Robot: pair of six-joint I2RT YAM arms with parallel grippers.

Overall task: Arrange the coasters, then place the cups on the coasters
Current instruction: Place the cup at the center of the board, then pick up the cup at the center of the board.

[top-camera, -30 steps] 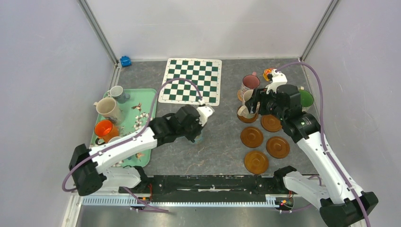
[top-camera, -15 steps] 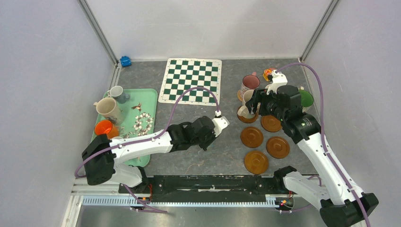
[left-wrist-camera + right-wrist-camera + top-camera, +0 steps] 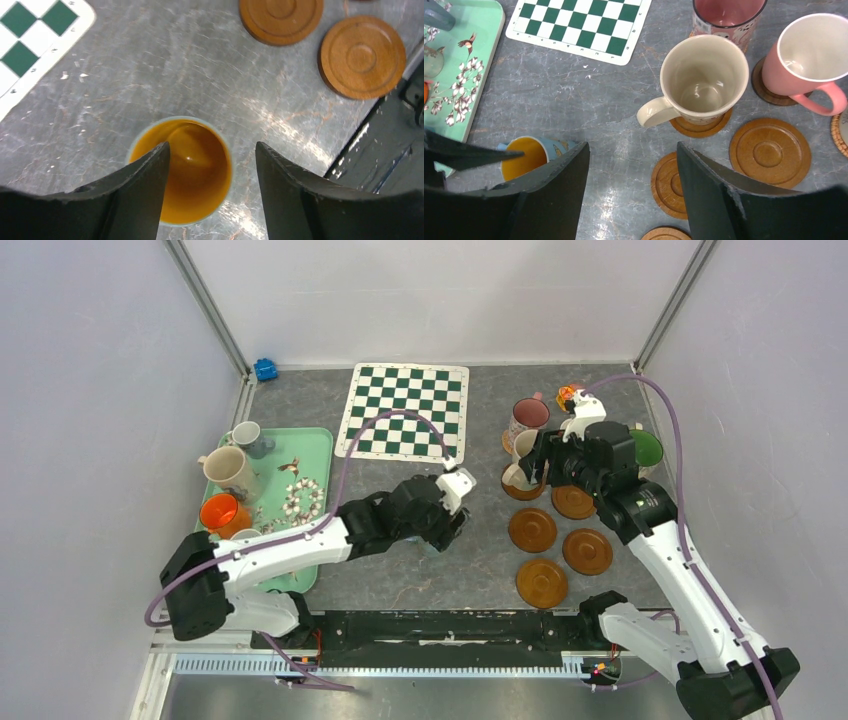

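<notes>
A blue cup with a yellow inside [image 3: 192,172] stands upright on the bare table. My left gripper [image 3: 212,150] hangs open right over it: one finger covers its left rim, the other is clear of its right side. My right gripper [image 3: 631,147] is open and holds nothing, hovering near a cream cup [image 3: 704,80] that sits on a coaster [image 3: 701,129]. A pink cup [image 3: 811,55] stands on another coaster [image 3: 769,92]. Several empty wooden coasters [image 3: 532,529] [image 3: 587,551] [image 3: 541,582] lie close together at the right. A mauve-lined cup [image 3: 528,418] stands behind them.
A mint tray [image 3: 310,445] at the left holds a cream cup [image 3: 230,468], an orange cup [image 3: 222,512] and a small cup [image 3: 247,435]. A chequered mat [image 3: 405,410] lies at the back. A green-lined cup [image 3: 647,448] shows behind my right arm. A small orange toy [image 3: 567,395] sits at the back right.
My left gripper carried the blue cup rightward toward the coasters, then opened and let go of it on the table. My right gripper has hardly moved.
</notes>
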